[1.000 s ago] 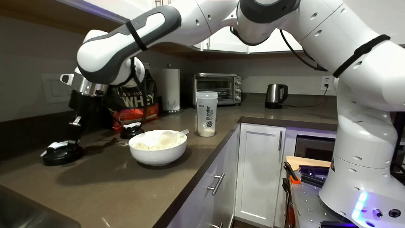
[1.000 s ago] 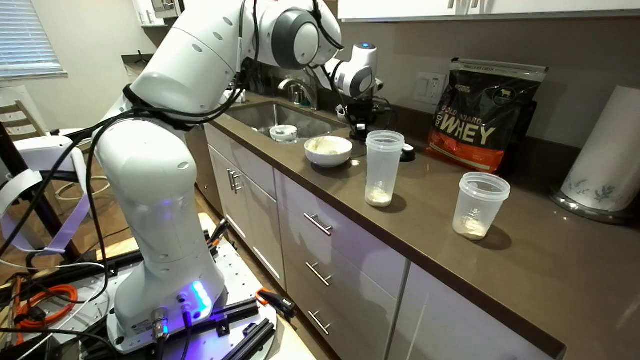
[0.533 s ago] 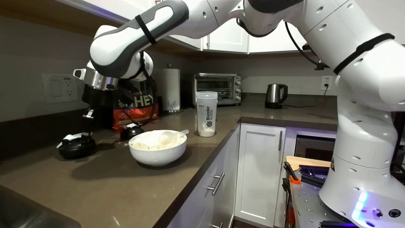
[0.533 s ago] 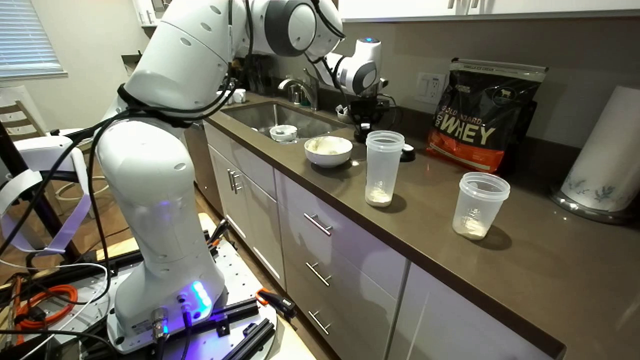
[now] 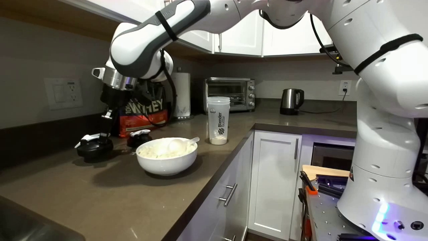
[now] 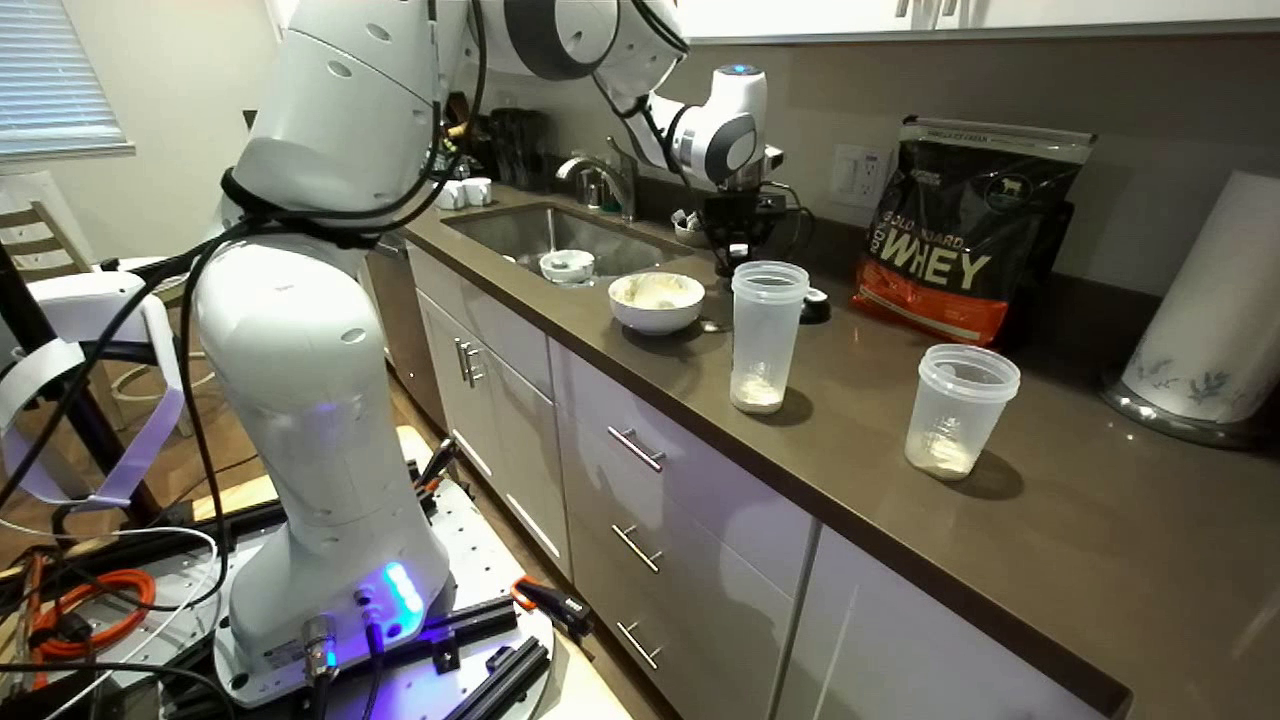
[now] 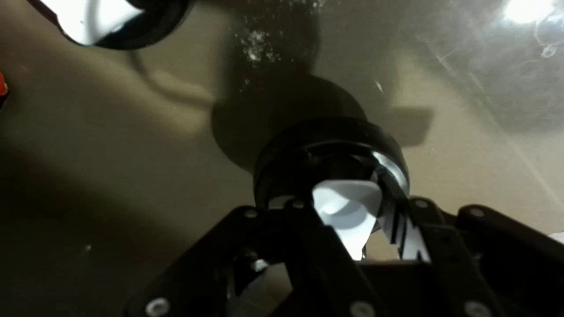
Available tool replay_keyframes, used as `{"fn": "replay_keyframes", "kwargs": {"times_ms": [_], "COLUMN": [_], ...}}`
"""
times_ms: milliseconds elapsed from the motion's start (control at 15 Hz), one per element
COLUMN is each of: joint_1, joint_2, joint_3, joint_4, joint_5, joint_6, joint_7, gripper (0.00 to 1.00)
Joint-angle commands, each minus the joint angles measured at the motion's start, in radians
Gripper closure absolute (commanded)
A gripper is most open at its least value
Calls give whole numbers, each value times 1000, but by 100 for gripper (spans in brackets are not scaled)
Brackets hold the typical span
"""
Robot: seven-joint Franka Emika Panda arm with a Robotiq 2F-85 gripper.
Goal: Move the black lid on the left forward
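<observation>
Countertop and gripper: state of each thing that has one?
Round black lid with white tab, gripped
Black gripper, shut on that lid
Second round black lid, ungripped
Round white bowl, holding pale powder and pale scoop
Tall translucent plastic bottle, lidless, mostly empty
Short translucent plastic cup, lidless, mostly empty
Steel toaster oven, closed
Steel kettle, upright
Black and red whey pouch, upright

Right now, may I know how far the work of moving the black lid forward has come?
Done: the fingers are closed on the black lid. In hand: the carry; over the last second it has come nearer to the other black lid, and seems raised from the counter. Remaining, probably: setting it down and releasing, since the fingers hold it; I cannot tell where it should stop.
</observation>
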Motion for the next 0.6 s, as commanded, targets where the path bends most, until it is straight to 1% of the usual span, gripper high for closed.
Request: {"fn": "replay_keyframes", "kwargs": {"times_ms": [0, 267, 533], "joint_1": [-9, -13, -11], "joint_2": [-94, -156, -217], "joint_3": [-2, -7, -25], "joint_4": [-133, -227, -309], "joint_5": [5, 6, -4], "joint_6": [67, 114, 130], "joint_7": [13, 20, 37], "gripper": [87, 87, 87]}}
